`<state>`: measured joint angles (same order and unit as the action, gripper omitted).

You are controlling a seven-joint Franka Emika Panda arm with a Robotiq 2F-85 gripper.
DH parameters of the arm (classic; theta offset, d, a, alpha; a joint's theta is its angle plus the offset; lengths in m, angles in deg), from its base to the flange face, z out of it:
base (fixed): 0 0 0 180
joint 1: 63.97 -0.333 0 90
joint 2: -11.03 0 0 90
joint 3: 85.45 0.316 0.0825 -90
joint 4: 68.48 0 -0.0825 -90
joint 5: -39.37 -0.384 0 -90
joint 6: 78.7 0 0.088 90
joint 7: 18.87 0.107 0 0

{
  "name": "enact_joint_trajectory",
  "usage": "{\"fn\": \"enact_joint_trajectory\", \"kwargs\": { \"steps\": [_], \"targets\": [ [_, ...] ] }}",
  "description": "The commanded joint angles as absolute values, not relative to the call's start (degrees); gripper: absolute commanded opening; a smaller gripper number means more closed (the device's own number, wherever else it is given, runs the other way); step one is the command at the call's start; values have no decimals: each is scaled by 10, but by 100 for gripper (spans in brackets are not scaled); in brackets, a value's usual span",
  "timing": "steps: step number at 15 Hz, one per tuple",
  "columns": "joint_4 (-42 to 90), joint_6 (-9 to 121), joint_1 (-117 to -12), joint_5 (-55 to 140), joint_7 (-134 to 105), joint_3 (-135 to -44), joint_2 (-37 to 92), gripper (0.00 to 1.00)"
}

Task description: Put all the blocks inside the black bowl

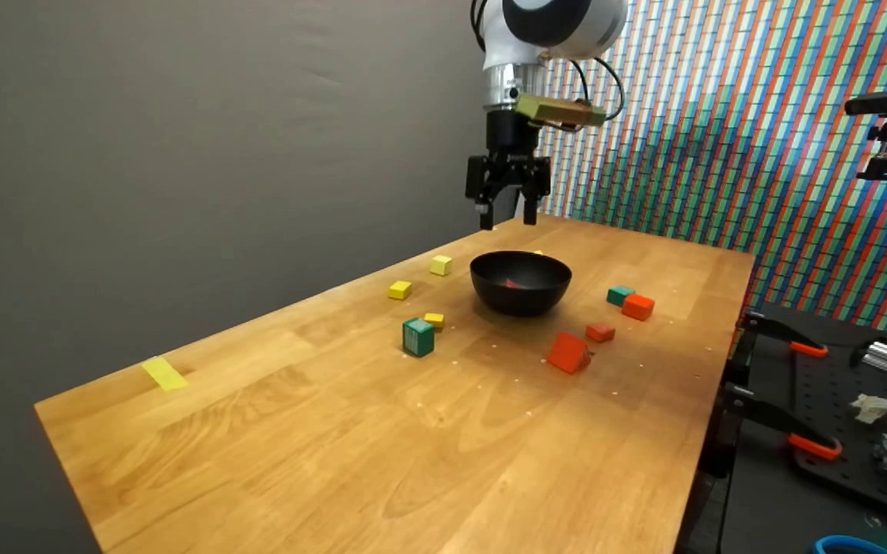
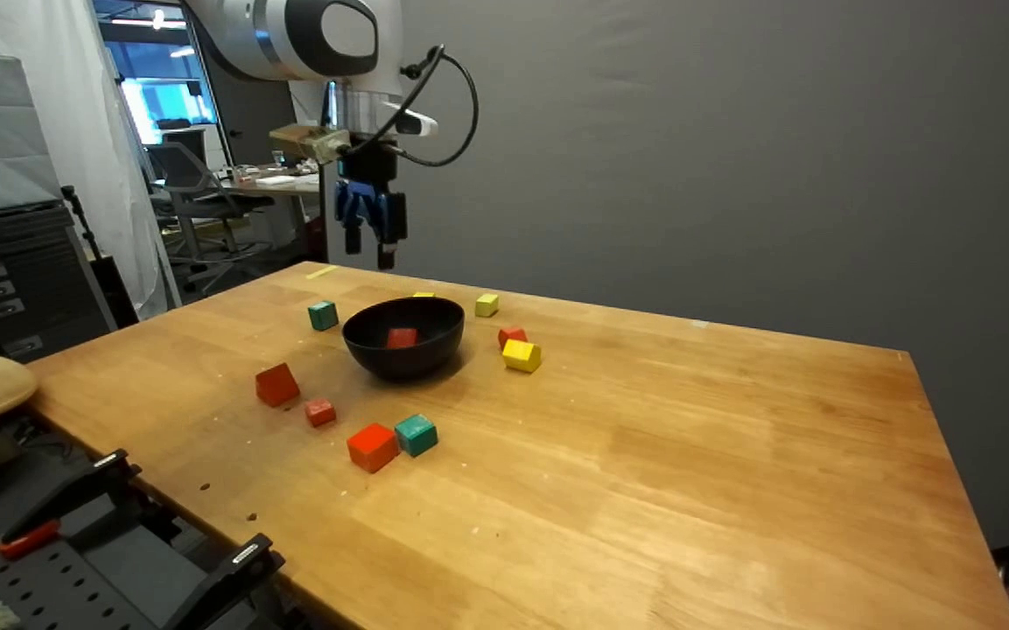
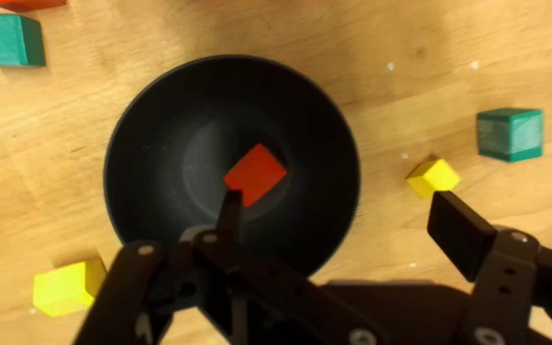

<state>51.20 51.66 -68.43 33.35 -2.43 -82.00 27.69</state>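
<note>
Your claw [image 1: 508, 219] hangs empty, jaws apart, roughly above the black bowl [image 2: 401, 364]; one red block [image 3: 255, 172] sits inside, other blocks [image 2: 373, 448] scattered around on the grained wooden desk [image 1: 366, 438]. Probably go next for the small, angular yellow block [image 3: 433, 177], lower down outside the bowl's smooth round rim.
</note>
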Motion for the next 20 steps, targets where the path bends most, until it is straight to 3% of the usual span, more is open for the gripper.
{"fn": "enact_joint_trajectory", "kwargs": {
  "steps": [1, 4, 11, 16, 20],
  "targets": [
    [535, 436, -703, 328, -87, -789, 178, 100],
    [507, 392, -722, 327, -136, -765, 162, 100],
    [521, 435, -722, 332, -74, -777, 185, 100],
    [465, 559, -750, 388, -40, -776, 317, 100],
    [376, 582, -799, 457, -30, -791, 431, 100]
  ]
}}
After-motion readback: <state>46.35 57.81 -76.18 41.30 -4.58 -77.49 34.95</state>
